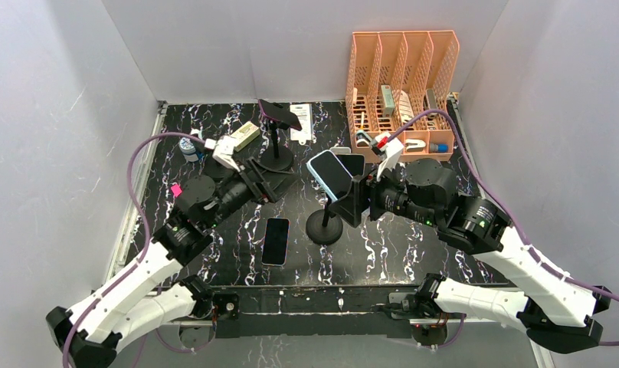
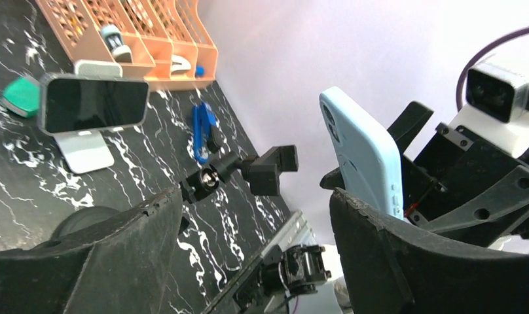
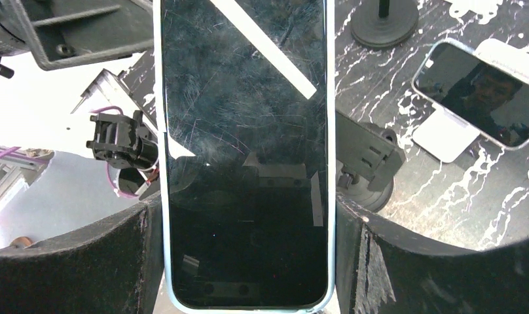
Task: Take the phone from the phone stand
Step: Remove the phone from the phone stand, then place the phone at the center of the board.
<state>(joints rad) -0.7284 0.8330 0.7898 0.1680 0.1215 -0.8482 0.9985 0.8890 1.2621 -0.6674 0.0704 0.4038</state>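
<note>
The phone, in a light blue case with a dark screen, is held up in the air, tilted, by my right gripper. In the right wrist view the phone fills the gap between both fingers, which press on its long edges. The black phone stand has a round base and stands just below. Its clamp is empty and apart from the phone. My left gripper is open to the left of the stand, with nothing between its fingers.
A black phone lies flat near the front edge. A second black stand at the back carries a dark phone. Another phone sits on a white stand. An orange file organiser fills the back right corner.
</note>
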